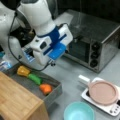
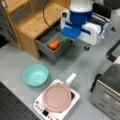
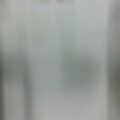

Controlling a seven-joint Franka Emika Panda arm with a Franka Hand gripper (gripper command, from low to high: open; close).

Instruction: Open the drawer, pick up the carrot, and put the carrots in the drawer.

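The grey drawer (image 1: 53, 96) (image 2: 47, 50) stands pulled out from the wood-topped cabinet (image 1: 15, 98) (image 2: 35, 22). The orange carrot (image 1: 45, 88) (image 2: 54, 45) lies inside it near the front panel. Beside the carrot in the drawer are a green vegetable (image 1: 35, 78) (image 2: 64, 39) and a yellow lump (image 1: 23, 71). My gripper (image 1: 52, 63) (image 2: 87, 47) hangs above the grey table, just off the drawer's side, apart from the carrot. Nothing shows between its fingers. The wrist view holds only a blurred grey surface.
A silver toaster oven (image 1: 92, 42) (image 2: 107, 90) stands on the table beyond the arm. A teal bowl (image 1: 78, 111) (image 2: 36, 74) sits on the table near the drawer's front. A pink pan (image 1: 102, 92) (image 2: 57, 97) rests on a white cooker.
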